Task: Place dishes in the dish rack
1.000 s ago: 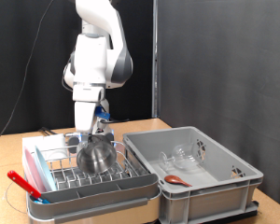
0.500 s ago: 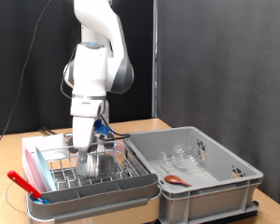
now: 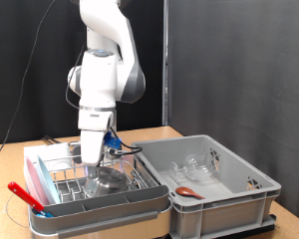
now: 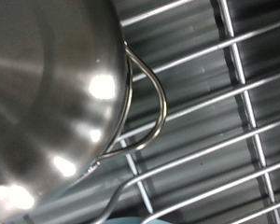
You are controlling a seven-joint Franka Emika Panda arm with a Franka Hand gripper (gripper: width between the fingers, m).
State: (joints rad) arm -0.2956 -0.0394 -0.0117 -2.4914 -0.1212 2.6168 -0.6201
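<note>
One shiny round steel bowl now sits on your silvery wire-grid dish rack, the hand just above it, finger spread not discernible; judged mid-placement, needing a clean lift clear of the bowl's wire handle.

A shiny steel bowl filled much of the wrist view, its polished side catching bright spots of light. A thin wire loop curved out from the bowl's edge. Beneath both lay the silvery wire grid of the dish rack, its bars running close together.
</note>
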